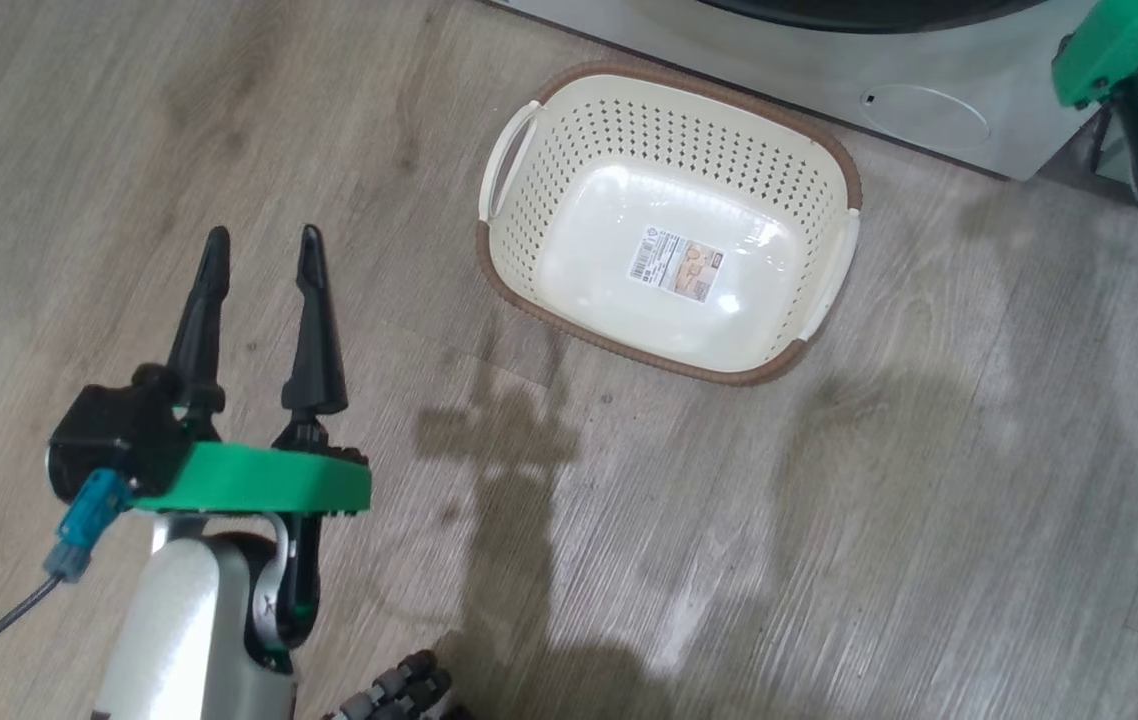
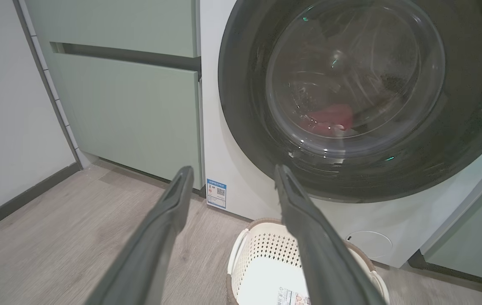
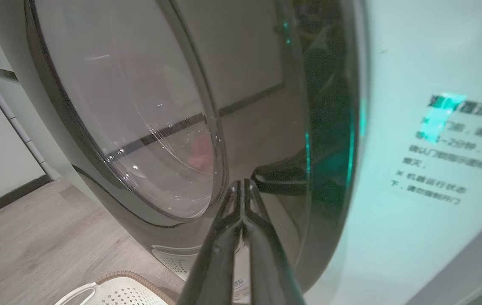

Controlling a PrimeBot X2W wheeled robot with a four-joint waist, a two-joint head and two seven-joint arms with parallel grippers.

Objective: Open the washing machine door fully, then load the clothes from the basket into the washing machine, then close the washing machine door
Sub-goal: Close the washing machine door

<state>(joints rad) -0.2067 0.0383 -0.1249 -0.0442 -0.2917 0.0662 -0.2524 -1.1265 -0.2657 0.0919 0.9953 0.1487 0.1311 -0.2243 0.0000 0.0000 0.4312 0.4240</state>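
The washing machine stands white behind the basket, and its door lies flat against its front. Through the glass, red clothes rest at the bottom of the drum; they show faintly as pink clothes in the right wrist view. The cream basket sits on the floor with just its paper label inside. My left gripper hangs open and holds nothing, left of the basket and above the floor. My right gripper is shut, its tips against the door's glossy black rim near the right edge.
Pale green cabinets flank the machine on the left, and a wall with dark skirting runs further left. The round filter cap sits low on the machine's front. A blue sticker marks its lower left corner. Wood floor surrounds the basket.
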